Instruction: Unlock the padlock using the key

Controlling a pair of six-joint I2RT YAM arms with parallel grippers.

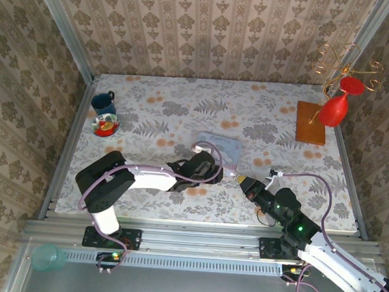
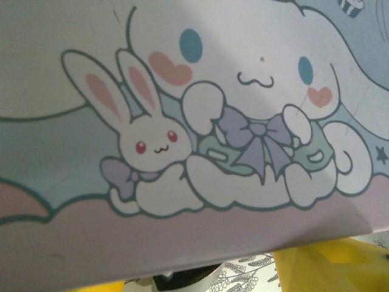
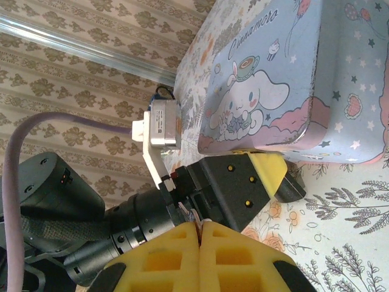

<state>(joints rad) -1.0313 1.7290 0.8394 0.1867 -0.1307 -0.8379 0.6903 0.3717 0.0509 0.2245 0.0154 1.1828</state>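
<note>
1. In the top view, the pastel tin box (image 1: 222,145) lay near the middle of the floral table (image 1: 184,105). Both arms extended towards it from the 6 o'clock edge.
2. The left gripper (image 1: 211,164) sat at the tin's 7 o'clock corner, against its near edge. In the left wrist view the cartoon lid was very close to the lens, with one yellow fingertip (image 2: 328,267) showing at 5 o'clock.
3. The padlock (image 3: 291,188) appeared in the right wrist view as a small dark block under the tin's near edge. It was just beside the left gripper's yellow tip, at that tip's 4 o'clock.
4. I could not tell whether the left jaws were clamped on the padlock or only stood around it.
5. The right gripper (image 1: 245,181) was at the tin's 5 o'clock, near it but apart, and pointed towards 10 o'clock. Its yellow pads (image 3: 164,258) were pressed together with no gap.
6. The key was too small to pick out. A thin sliver showed at the tip of the pads' seam, but I could not tell what it was.
7. A blue mug (image 1: 104,103) stood well apart at the tin's 10 o'clock, with a small dish (image 1: 106,124) just at the mug's 6 o'clock.
8. A wooden stand (image 1: 311,124) stood at the tin's 2 o'clock, with a red glass (image 1: 334,110) hanging on it.
</note>
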